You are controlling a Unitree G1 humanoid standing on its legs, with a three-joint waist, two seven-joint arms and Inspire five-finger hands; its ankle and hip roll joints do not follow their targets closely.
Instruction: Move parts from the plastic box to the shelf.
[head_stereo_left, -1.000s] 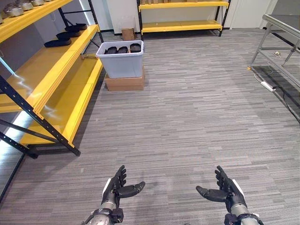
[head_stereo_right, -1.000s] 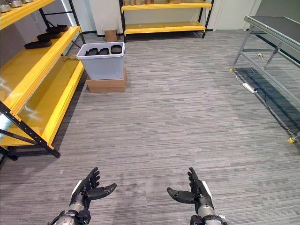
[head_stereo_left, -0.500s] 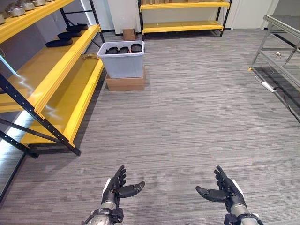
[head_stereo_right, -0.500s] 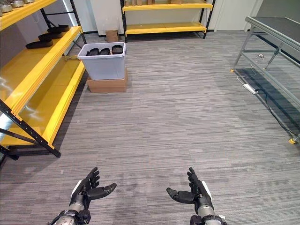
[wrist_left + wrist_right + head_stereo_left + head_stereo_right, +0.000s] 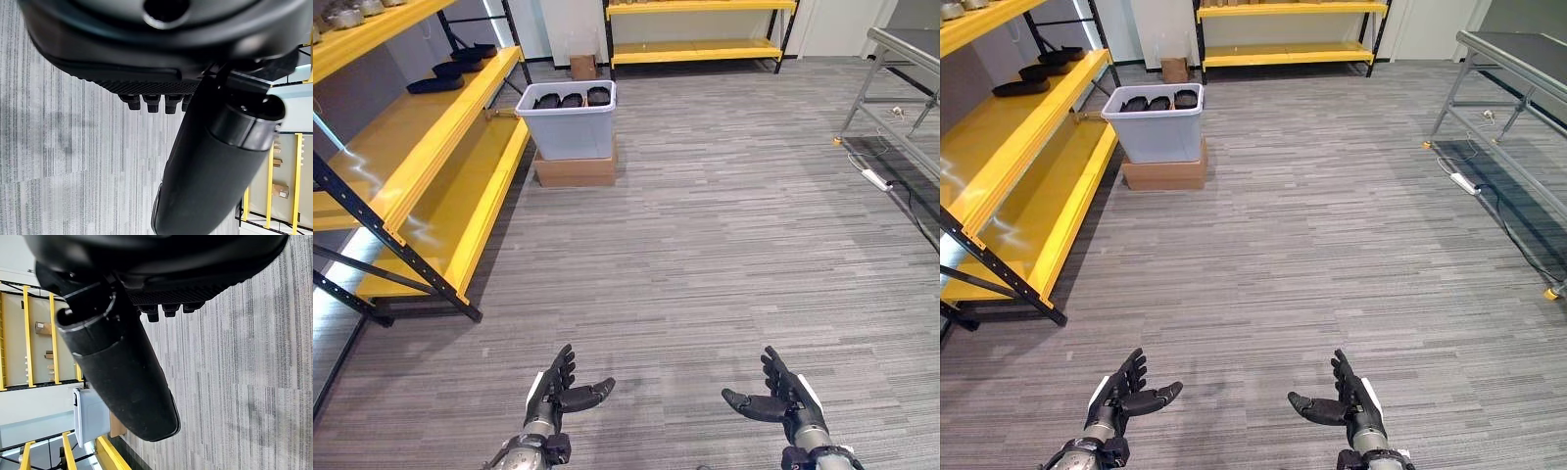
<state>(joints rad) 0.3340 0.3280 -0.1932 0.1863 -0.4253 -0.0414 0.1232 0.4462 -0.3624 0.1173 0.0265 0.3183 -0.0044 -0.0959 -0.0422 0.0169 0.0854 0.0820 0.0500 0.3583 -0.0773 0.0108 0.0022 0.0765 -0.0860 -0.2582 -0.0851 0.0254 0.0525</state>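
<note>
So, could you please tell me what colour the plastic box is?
The box is pale grey-blue, clearest in the left eye view.

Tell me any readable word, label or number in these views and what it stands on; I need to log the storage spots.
None can be read.
Plastic box: no label shows.
Cardboard box under it: plain sides, no print shows.
Small carton by the far wall: too small to tell.
Yellow shelf: no signs show.

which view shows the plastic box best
The left eye view: the box appears whole on its cardboard base, dark parts inside. The right eye view shows much the same. The right wrist view catches only a side.
</note>
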